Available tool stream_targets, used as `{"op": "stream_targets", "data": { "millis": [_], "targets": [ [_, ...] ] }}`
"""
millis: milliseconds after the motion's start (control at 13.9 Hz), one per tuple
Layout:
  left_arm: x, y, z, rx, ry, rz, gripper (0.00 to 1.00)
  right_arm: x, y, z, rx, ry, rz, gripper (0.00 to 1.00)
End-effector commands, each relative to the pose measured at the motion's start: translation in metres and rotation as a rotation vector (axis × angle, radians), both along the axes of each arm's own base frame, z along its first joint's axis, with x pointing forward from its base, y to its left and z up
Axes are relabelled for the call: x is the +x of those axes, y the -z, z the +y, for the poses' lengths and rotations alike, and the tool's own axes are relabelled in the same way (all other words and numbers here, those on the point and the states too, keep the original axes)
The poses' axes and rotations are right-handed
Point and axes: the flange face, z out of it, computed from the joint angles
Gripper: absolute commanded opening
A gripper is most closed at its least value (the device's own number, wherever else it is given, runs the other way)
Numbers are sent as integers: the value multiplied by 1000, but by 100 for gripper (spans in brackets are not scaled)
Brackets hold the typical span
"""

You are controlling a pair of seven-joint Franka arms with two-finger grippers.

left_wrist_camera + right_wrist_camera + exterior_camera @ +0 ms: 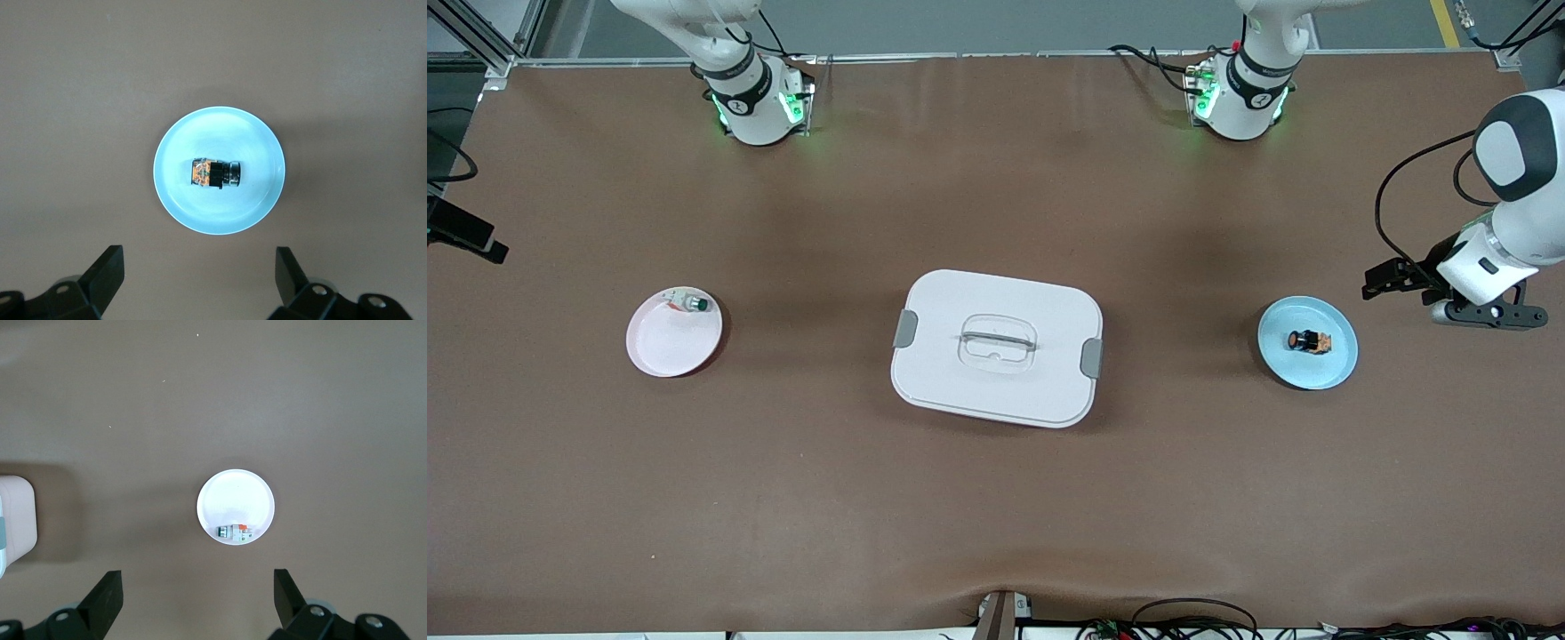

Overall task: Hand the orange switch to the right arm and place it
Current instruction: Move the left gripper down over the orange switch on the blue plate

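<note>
The orange switch (1307, 341) lies on its side on a light blue plate (1334, 366) toward the left arm's end of the table. In the left wrist view the switch (215, 173) shows a black barrel and orange terminals at the middle of the plate (257, 137). My left gripper (198, 263) is open and empty, high in the air beside that plate; it shows at the table's end in the front view (1392, 277). My right gripper (197, 587) is open and empty, high above the table's other end.
A pale pink plate (667, 347) toward the right arm's end holds a green-capped button (691, 304); both show in the right wrist view, plate (233, 497) and button (233, 533). A white lidded box (996, 391) with a handle stands mid-table.
</note>
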Motion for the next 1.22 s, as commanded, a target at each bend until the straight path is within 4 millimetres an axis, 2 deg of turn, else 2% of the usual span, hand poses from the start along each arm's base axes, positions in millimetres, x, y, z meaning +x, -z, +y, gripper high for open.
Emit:
{"op": "stream_targets", "data": {
  "millis": [0,215,717,1004,1147],
  "targets": [
    [6,11,-7,16,14,-17,100,-6,-2,-2,5,15,-10,100],
    [15,26,-14,18,11,-33,100,-7,-3,-1,5,14,-10,100],
    [36,80,-36,20,25,-52,100,-6,-2,-3,5,17,-9,100],
    [62,108,-33,25,17,-101,100,-6,-2,-3,5,17,-9,100],
    [69,109,-24,27,11,-108,100,-6,-2,-3,5,17,-9,100]
  ]
}}
